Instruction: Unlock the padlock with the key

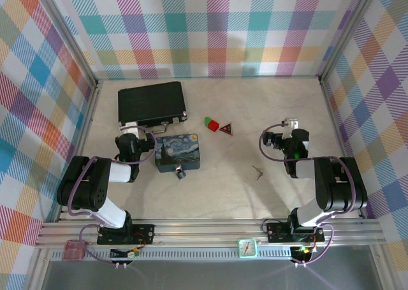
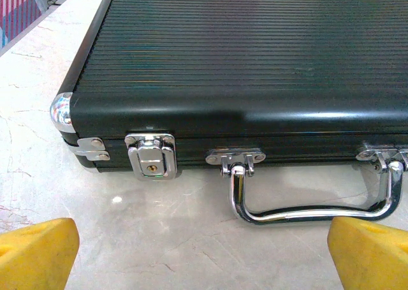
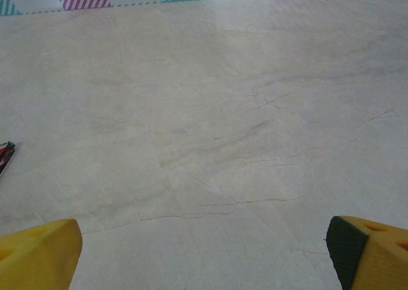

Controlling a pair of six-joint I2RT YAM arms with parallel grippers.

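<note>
The padlock (image 1: 180, 173) is a tiny dark metal lock lying at the front edge of the blue swirl-painted box (image 1: 177, 151). The thin key (image 1: 257, 172) lies on the table right of centre, in front of and left of my right gripper. My left gripper (image 1: 132, 127) (image 2: 204, 255) is open, its yellow fingertips (image 2: 38, 255) wide apart over bare table, facing the black case's front. My right gripper (image 1: 291, 125) (image 3: 204, 258) is also open over bare tabletop, with nothing between its fingertips (image 3: 38, 255).
The black ribbed case (image 1: 151, 104) lies at the back left, its chrome handle (image 2: 312, 210) and latch (image 2: 152, 159) facing my left gripper. Red and green blocks (image 1: 211, 122) and a dark red triangle (image 1: 225, 129) sit mid-table. Checked walls enclose the table.
</note>
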